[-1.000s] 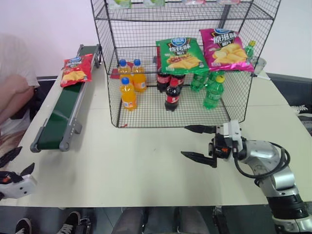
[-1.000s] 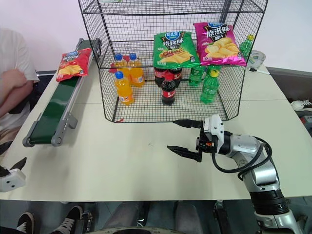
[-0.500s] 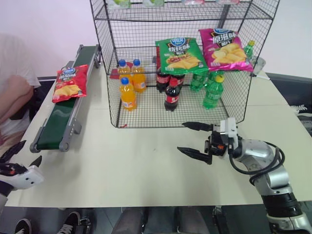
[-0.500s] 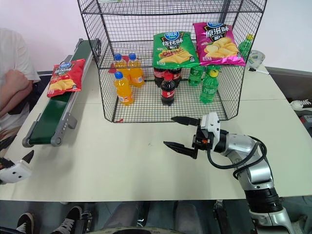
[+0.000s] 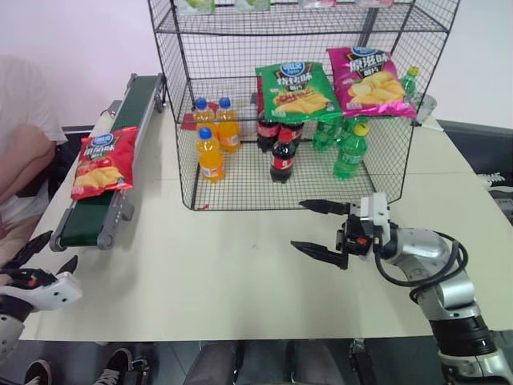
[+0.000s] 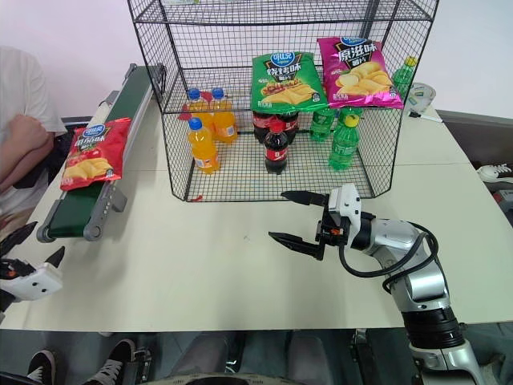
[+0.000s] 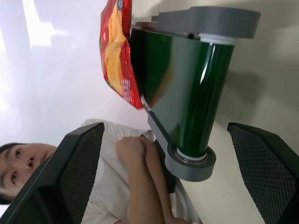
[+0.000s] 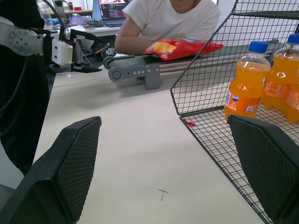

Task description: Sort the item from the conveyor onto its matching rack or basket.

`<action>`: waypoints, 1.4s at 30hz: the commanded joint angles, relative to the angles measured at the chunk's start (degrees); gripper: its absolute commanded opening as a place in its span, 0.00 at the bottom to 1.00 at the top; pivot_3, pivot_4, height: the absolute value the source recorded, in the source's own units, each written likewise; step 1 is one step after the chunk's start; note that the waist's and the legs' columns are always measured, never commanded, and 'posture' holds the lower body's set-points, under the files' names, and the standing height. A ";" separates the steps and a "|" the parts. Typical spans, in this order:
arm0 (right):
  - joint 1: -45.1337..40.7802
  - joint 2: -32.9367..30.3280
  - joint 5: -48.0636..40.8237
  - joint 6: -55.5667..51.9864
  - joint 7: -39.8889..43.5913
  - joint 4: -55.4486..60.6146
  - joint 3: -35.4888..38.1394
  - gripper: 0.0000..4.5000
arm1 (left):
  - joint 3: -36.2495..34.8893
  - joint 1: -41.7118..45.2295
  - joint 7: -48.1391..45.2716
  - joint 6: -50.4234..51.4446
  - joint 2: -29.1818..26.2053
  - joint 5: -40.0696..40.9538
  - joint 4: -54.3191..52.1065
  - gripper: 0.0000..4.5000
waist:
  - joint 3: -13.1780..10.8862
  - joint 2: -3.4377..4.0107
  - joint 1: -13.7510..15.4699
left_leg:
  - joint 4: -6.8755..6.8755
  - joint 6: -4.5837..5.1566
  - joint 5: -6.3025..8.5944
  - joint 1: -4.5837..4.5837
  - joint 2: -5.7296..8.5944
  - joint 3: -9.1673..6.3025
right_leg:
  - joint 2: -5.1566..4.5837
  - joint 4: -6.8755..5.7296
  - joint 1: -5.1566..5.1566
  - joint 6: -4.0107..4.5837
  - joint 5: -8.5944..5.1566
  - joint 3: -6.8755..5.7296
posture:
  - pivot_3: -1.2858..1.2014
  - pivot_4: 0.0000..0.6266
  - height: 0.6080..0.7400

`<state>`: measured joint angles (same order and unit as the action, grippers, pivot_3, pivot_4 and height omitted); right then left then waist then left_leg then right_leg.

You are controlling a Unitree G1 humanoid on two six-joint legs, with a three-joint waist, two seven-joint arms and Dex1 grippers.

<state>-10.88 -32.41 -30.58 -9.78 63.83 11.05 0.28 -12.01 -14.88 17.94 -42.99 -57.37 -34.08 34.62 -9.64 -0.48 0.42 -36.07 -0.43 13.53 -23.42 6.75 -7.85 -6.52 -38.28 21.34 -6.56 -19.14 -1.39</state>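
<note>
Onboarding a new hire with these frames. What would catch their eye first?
Probably the tall black wire rack at the table's far side, with a green chip bag and a magenta chip bag on its shelf above orange, cola and green bottles. Next, the red chip bag lying on the dark green conveyor at the left, near its front end, with both end effectors open and away from it.

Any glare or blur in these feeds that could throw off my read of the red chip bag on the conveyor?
Left eye view: the red chip bag is sharp, its logo readable, on the conveyor. Left wrist view: the belt roller carries a bright glare streak, and the background is washed out white behind the bag. Right wrist view: the bag looks soft and slightly blurred in the distance; the near mesh rack is crisp.
</note>
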 commanded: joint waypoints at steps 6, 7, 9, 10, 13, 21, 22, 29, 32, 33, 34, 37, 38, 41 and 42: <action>-0.07 -0.06 -0.15 0.45 -0.12 0.92 0.58 1.00 | -0.89 -0.22 -0.07 1.61 0.64 1.88 -4.15 0.99 | 0.00 -0.01 0.13 | -0.03 0.00 0.00 0.00 0.00 0.00 | -0.01 -0.02 -0.01 0.00 0.00 0.00 | 0.52 0.24 1.00; -0.11 -0.04 -0.15 0.44 -0.15 0.86 0.61 1.00 | -0.84 -0.27 -0.11 1.76 0.64 1.90 -4.44 0.99 | 0.00 -0.01 0.13 | -0.03 0.00 0.00 0.00 0.00 0.00 | -0.01 -0.02 -0.01 0.00 0.00 0.00 | 0.52 0.24 1.00; -0.10 -0.02 -0.06 0.51 -0.11 0.77 0.56 1.00 | -0.79 -0.31 -0.31 2.26 0.78 2.11 -5.09 0.99 | 0.00 -0.01 0.11 | -0.03 0.00 0.00 0.00 0.00 0.00 | -0.01 -0.02 0.00 0.00 0.00 0.00 | 0.52 0.24 1.00; -0.08 0.03 -0.09 0.43 -0.14 0.75 0.53 1.00 | -0.77 -0.25 -0.41 2.55 0.92 2.20 -5.45 0.99 | 0.00 -0.01 0.12 | -0.03 0.00 0.00 0.00 0.00 0.00 | -0.01 -0.02 0.00 0.00 0.00 0.00 | 0.52 0.24 1.00; 0.02 0.25 -0.02 0.54 -0.23 0.75 0.45 1.00 | -0.66 -0.17 -0.68 3.42 1.35 2.19 -6.64 0.99 | 0.00 -0.01 0.11 | -0.03 0.00 0.00 0.00 0.00 0.00 | -0.01 -0.02 0.00 0.00 0.00 0.00 | 0.52 0.24 1.00; 0.53 0.20 0.21 0.83 -0.38 0.89 0.61 1.00 | -0.51 1.43 -1.85 5.29 2.52 2.62 -8.78 0.99 | 0.01 -0.01 0.20 | -0.03 -0.01 -0.01 0.00 0.00 0.00 | -0.01 -0.02 -0.01 0.00 0.00 0.00 | 0.52 0.24 1.00; 0.62 0.16 0.24 0.93 -0.43 0.92 0.70 1.00 | -0.50 1.79 -1.97 5.62 2.67 2.64 -9.04 0.99 | 0.01 -0.01 0.23 | -0.04 -0.01 -0.01 0.00 0.00 0.00 | 0.00 -0.02 -0.01 0.00 0.00 0.00 | 0.52 0.24 1.00; 0.81 -0.04 0.62 1.41 -0.70 0.60 1.05 1.00 | -0.52 2.86 -1.91 5.89 3.38 2.87 -9.55 0.99 | 0.01 -0.01 0.05 | -0.03 -0.02 -0.01 0.00 0.00 0.00 | 0.00 -0.04 0.00 0.00 0.00 0.00 | 0.52 0.24 1.00; 0.89 -0.31 0.63 1.61 -0.65 0.27 1.57 1.00 | -0.68 2.75 -4.77 4.74 3.86 6.02 -9.96 0.82 | 0.01 0.00 0.07 | -0.03 -0.02 -0.02 0.00 0.00 0.00 | -0.01 -0.04 0.00 0.00 0.00 0.00 | 0.52 0.24 1.00; 0.91 -0.36 0.62 1.61 -0.63 0.24 1.66 1.00 | -0.89 2.67 -4.62 5.11 3.87 5.63 -10.31 0.70 | 0.01 0.00 0.08 | -0.04 -0.03 -0.02 0.00 0.00 0.00 | -0.01 -0.04 0.00 0.00 0.00 0.00 | 0.52 0.24 1.00; 0.95 -0.38 0.63 1.63 -0.62 0.22 1.72 1.00 | -1.12 2.61 -4.37 5.37 3.89 5.26 -10.49 0.60 | 0.01 -0.01 0.08 | -0.04 -0.02 -0.02 0.00 0.00 0.00 | -0.01 -0.04 0.00 0.00 0.00 0.00 | 0.52 0.24 1.00; 1.01 -0.55 0.73 1.73 -0.51 -0.03 1.94 1.00 | -1.63 2.25 -4.14 5.95 4.03 4.97 -11.10 0.28 | 0.01 -0.01 0.14 | -0.04 -0.02 -0.02 0.00 0.00 0.00 | -0.01 -0.04 -0.01 0.00 0.00 0.01 | 0.52 0.24 1.00; 1.07 -0.59 0.74 1.76 -0.48 -0.04 2.01 1.00 | -1.78 2.07 -4.30 6.10 4.16 5.28 -11.22 0.16 | 0.01 0.00 0.14 | -0.05 -0.02 -0.02 0.00 0.00 0.00 | -0.01 -0.04 -0.01 0.00 0.00 0.01 | 0.52 0.24 1.00; 0.97 -0.86 0.82 1.94 -0.29 -0.51 2.39 1.00 | -2.08 1.38 -4.93 6.22 4.17 5.88 -12.24 0.01 | 0.01 -0.01 0.15 | -0.06 -0.02 -0.02 0.00 0.00 0.00 | -0.01 -0.04 -0.01 0.00 0.00 0.01 | 0.52 0.24 1.00; 0.85 -1.02 0.66 1.86 -0.16 -0.61 2.60 1.00 | -2.50 0.98 -5.14 6.44 4.15 6.10 -13.04 0.01 | 0.01 0.00 0.13 | -0.05 -0.02 -0.02 0.00 0.00 0.00 | -0.01 -0.04 -0.01 0.00 0.00 0.01 | 0.52 0.24 1.00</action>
<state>-9.76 -32.71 -29.55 -9.06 63.39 10.08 1.04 -12.29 -13.42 12.82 -36.75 -52.99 -29.49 23.46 -9.63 -0.48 0.56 -36.13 -0.45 13.52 -23.42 6.76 -7.85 -6.53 -38.31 21.33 -6.56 -19.14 -1.38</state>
